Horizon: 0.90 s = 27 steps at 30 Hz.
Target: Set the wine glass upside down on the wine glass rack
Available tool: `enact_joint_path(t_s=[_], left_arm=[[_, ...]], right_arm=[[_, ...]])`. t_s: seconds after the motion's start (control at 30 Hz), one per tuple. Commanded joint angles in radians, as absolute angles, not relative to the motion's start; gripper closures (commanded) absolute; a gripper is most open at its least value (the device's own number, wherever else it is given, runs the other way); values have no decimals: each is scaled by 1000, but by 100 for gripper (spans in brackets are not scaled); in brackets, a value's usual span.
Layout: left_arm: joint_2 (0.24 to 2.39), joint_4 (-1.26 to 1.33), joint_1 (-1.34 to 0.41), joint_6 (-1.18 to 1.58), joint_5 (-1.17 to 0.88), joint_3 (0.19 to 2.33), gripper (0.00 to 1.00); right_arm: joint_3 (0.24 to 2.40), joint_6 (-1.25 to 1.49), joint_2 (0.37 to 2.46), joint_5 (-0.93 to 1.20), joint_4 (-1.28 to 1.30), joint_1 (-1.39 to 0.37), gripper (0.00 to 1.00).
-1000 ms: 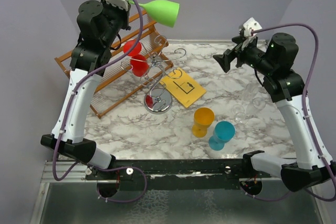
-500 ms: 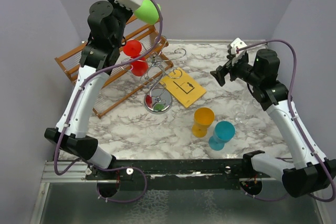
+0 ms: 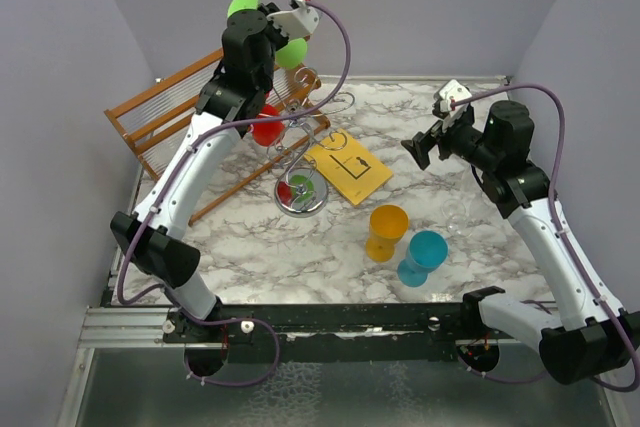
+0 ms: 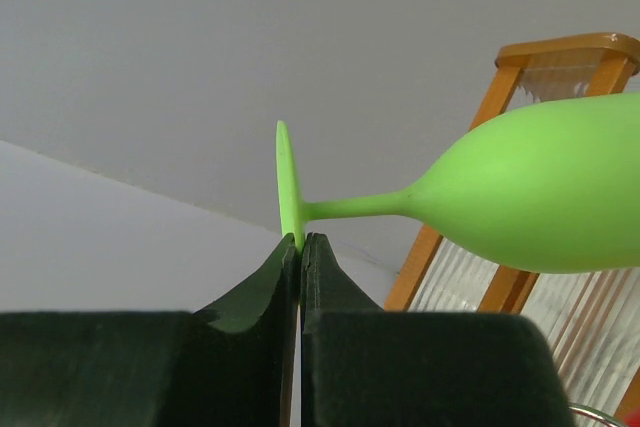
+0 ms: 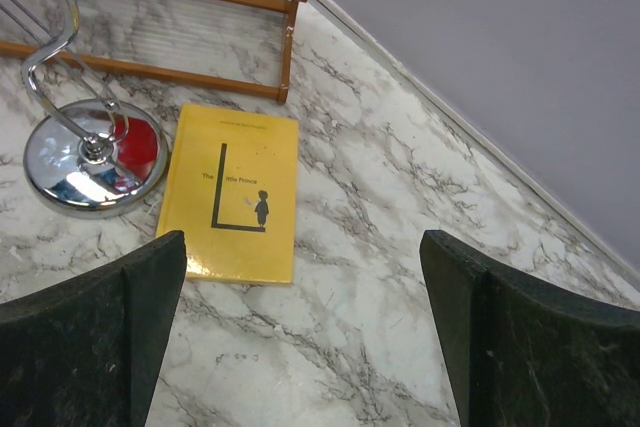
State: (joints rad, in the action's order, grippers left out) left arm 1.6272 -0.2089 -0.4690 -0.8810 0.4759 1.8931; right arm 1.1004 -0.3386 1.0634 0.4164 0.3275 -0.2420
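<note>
Marble table: fills the middle of the overhead view.
Wooden rack: slatted, on the table at upper left.
Wine glass rack: silver wire, centre; a red glass hangs on it.
Yellow book: lies flat just right of the rack's base.
Wine glass: green, in the air at upper centre-left, over the wooden rack, stem sideways.
Left gripper: clamped on the rim of the glass's foot.
Right gripper: fingers wide apart, empty, to the right of the book.
Orange cup and blue cup: side by side, lower centre.
</note>
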Motion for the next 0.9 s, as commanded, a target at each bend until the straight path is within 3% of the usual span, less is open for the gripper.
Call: enact_joint_path(t_s=[0.0,0.87], left_arm=[[1654,-180,-494,-940,524,1913,100],[1671,-482,-578,-1045,412,1900,100]], right_arm=[[1089,-353,1039,434,293,-244,0],[1075,-362,1033,430,290,-244,0]])
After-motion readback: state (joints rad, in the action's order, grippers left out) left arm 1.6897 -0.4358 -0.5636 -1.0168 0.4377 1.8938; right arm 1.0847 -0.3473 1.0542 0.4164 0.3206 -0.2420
